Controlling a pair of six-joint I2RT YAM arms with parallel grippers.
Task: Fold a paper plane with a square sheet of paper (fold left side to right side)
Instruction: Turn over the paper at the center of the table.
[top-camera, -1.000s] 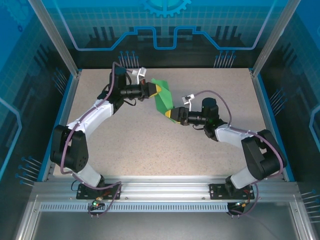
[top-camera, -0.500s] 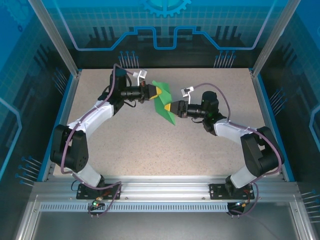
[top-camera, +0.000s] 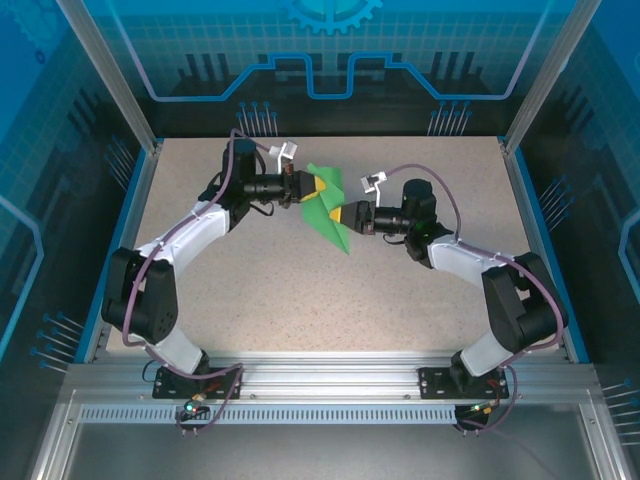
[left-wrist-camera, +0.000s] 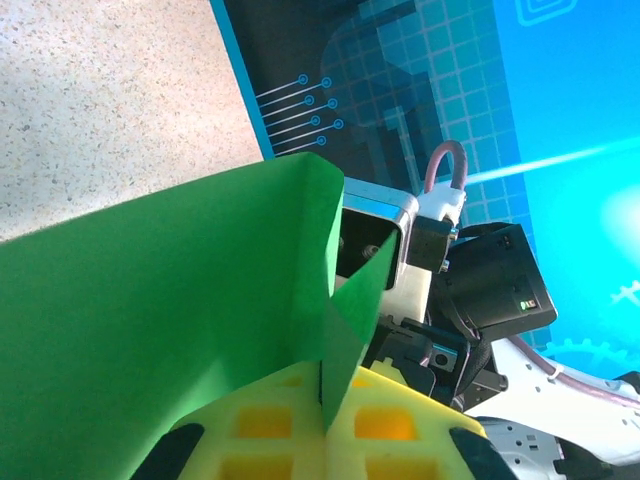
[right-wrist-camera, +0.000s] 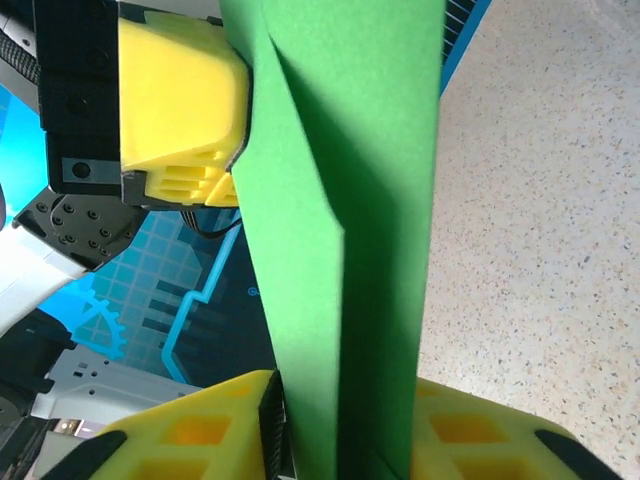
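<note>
Sheet of paper: bright green, thin and plain; not flat, but creased into a narrow, elongated form with a pointed near end.
Location: held up over the far middle of the counter, slanting from far-left to near-right between the two grippers; cannot tell whether the pointed end touches the counter.
Fold detail: one layer lapped over another along a lengthwise crease; a small triangular flap standing off the main panel.
Left gripper: clamped together on the far part of the sheet, with a fold pinched between the yellow pads.
Right gripper: pads on either side of the near part of the sheet; one pad against the paper, a thin dark gap at the other; cannot tell whether the grip is firm.
Obstruction: green paper across the front of both wrist cameras; left gripper's yellow pad partly hidden behind the sheet, right arm's black wrist housing likewise.
Surroundings: blue printed wall panels on three sides, aluminium rail along the near edge.
Materials: counter speckled beige and matt; pads yellow, moulded with square recesses; arms black and white with purplish cables.
</note>
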